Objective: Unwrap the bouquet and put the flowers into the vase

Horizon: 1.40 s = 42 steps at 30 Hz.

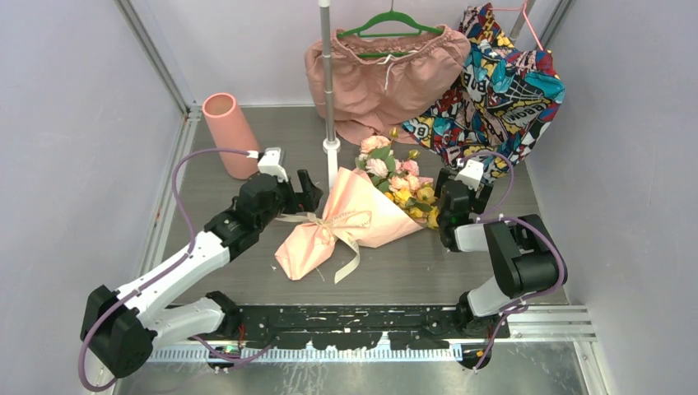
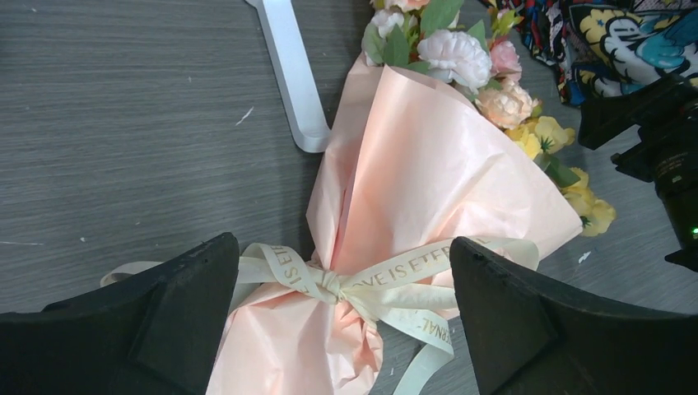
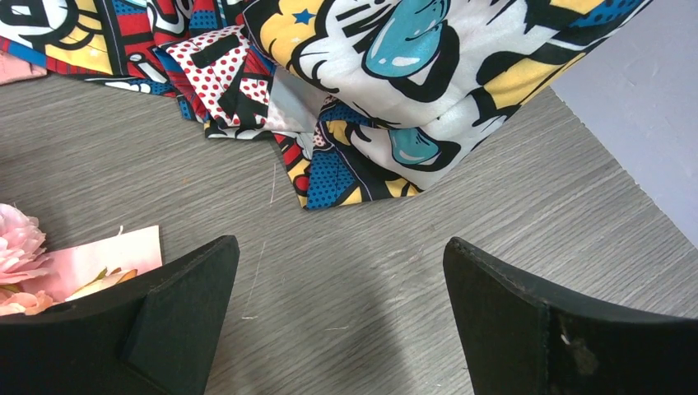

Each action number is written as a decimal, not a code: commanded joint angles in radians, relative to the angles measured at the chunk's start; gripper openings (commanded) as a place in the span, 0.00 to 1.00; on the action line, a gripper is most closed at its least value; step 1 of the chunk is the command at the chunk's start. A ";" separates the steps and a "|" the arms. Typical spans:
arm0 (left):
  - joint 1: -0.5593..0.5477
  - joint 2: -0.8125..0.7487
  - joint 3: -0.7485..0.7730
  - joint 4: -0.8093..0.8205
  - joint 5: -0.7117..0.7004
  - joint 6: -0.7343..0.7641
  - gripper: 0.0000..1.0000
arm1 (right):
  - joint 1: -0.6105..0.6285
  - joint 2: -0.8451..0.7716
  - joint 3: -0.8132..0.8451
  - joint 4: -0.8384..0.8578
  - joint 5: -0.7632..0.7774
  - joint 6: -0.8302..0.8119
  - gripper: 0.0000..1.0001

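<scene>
"Well, how did the left gripper (image 1: 303,193) stand?"

"Jaws wide, either side of the cream ribbon knot (image 2: 333,285) on the pale pink paper-cone bouquet (image 1: 354,218), which lay on the grey wood-grain table (image 1: 411,267)."

"And the right gripper (image 3: 342,284)?"

"Wide too, holding nothing, just beside the pink and yellow flowers (image 1: 399,181). Farther back, the tall salmon-pink vase (image 1: 230,132) stood upright at the left, well apart from the bouquet."
</scene>
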 commanded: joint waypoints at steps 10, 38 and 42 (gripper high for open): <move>0.001 -0.079 -0.008 -0.063 -0.089 0.027 1.00 | 0.063 -0.056 0.150 -0.170 0.162 -0.048 1.00; 0.001 0.331 0.061 -0.122 -0.013 -0.059 1.00 | 0.727 -0.479 0.370 -1.471 -0.008 0.712 1.00; 0.001 0.337 0.044 -0.113 0.005 -0.068 1.00 | 0.742 -0.411 0.334 -1.414 -0.029 0.724 1.00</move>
